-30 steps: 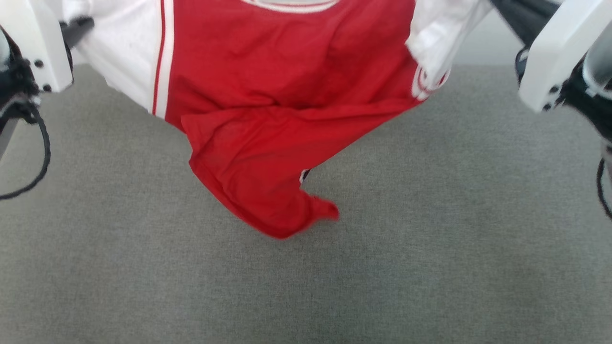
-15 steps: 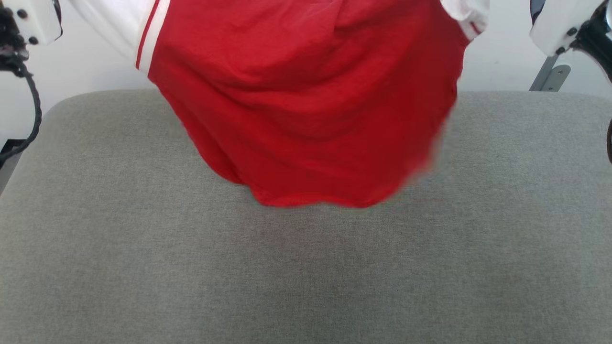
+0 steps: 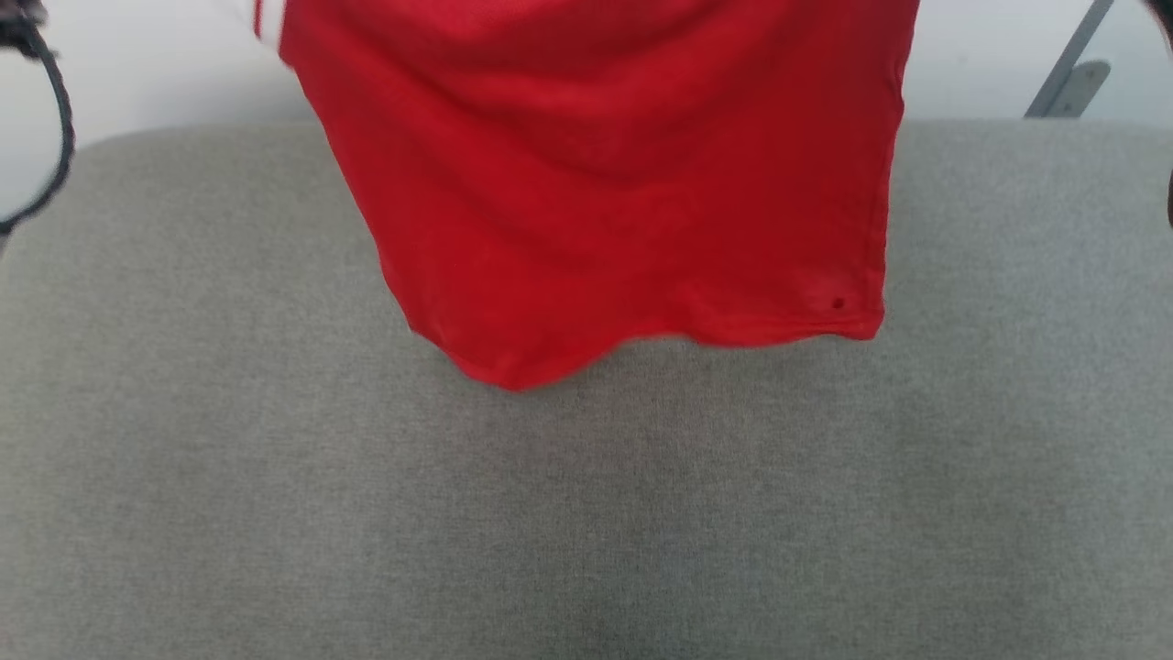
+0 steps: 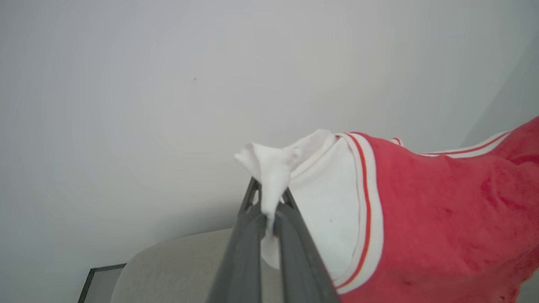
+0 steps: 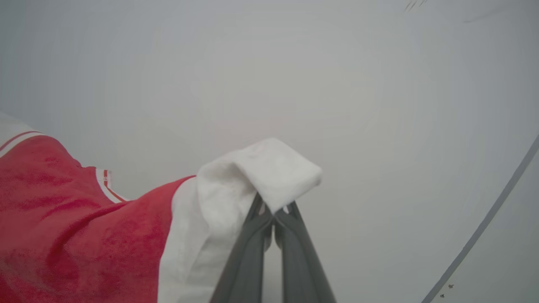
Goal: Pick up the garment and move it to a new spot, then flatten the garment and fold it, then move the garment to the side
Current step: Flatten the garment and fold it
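Garment [image 3: 605, 183] hung between left tool [image 4: 269, 202] and right tool [image 5: 273, 210], each clenched on a white sleeve [image 4: 320, 202]; we would lay it hem-first on the bench [image 3: 586, 513].

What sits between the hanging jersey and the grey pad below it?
Nothing visible. The garment hangs from the left pincer and right pincer, both shut on white sleeves; the grey pad beneath it is bare.

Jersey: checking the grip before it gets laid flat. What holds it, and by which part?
The jersey, by its white sleeves: left claw shut on one sleeve, right claw on the other sleeve.
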### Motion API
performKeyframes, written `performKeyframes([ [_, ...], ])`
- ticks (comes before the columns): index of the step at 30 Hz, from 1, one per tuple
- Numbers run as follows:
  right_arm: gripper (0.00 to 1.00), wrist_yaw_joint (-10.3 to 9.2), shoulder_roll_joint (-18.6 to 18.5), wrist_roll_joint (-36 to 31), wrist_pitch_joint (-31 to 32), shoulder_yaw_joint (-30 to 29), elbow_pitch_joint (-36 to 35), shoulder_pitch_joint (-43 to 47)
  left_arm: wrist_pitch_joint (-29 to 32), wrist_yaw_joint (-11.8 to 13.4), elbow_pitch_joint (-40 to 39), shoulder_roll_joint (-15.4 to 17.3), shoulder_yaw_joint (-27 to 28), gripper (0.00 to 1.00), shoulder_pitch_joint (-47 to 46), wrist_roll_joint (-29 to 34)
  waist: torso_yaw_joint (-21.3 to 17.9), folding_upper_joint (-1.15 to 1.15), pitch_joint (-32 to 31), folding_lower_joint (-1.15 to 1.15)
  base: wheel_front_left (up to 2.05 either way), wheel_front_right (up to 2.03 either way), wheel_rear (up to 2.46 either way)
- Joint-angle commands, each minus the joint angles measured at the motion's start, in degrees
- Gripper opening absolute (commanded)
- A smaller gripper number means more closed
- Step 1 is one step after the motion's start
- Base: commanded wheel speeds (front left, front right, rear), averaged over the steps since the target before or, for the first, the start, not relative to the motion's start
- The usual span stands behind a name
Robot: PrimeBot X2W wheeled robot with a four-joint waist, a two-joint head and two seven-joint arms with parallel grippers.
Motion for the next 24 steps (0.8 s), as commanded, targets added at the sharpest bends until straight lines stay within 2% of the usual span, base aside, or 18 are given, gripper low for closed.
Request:
performKeyframes([
  [1,0.0,-0.02,0.6,-1.8,-2.1,-0.2,2.2,-2.1,-2.5,-0.3,1.5,-0.5,0.1,0.0,-2.2,1.0,-0.5,0.0,2.6,0.0,0.0,0.0,0.0],
  [6,0.0,-0.02,2.8,-7.0,-10.6,-1.2,10.9,-8.3,-12.1,-0.9,6.0,-2.0,-0.3,0.0,-7.7,4.1,-0.9,0.0,7.4,0.0,0.0,0.0,0.0],
  [10,0.0,-0.02,4.2,-13.3,-20.1,-3.2,17.1,-13.3,-20.8,-1.6,9.7,-2.9,-1.4,0.0,-12.7,7.1,-0.9,0.0,10.7,0.0,0.0,0.0,0.0],
  [11,0.0,-0.02,4.2,-13.3,-20.1,-3.2,17.1,-13.3,-20.8,-1.6,9.7,-2.9,-1.4,0.0,-12.7,7.1,-0.9,0.0,10.7,0.0,0.0,0.0,0.0],
  [17,0.0,-0.02,5.9,-25.2,-34.7,-7.2,23.1,-18.8,-37.2,-2.2,12.7,-4.4,-3.5,0.0,-18.1,10.4,-0.2,0.0,14.0,0.0,0.0,0.0,0.0],
  [21,0.0,-0.02,6.7,-30.7,-37.3,-8.0,25.8,-18.4,-45.5,-2.2,13.9,-5.3,-6.1,0.0,-17.5,9.8,0.4,0.0,14.9,0.0,0.0,0.0,0.0],
  [24,0.0,-0.02,7.0,-31.3,-37.7,-7.6,29.7,-15.4,-48.2,-2.2,15.4,-5.5,-9.9,0.0,-13.3,7.4,1.1,0.0,15.1,0.0,0.0,0.0,0.0],
])
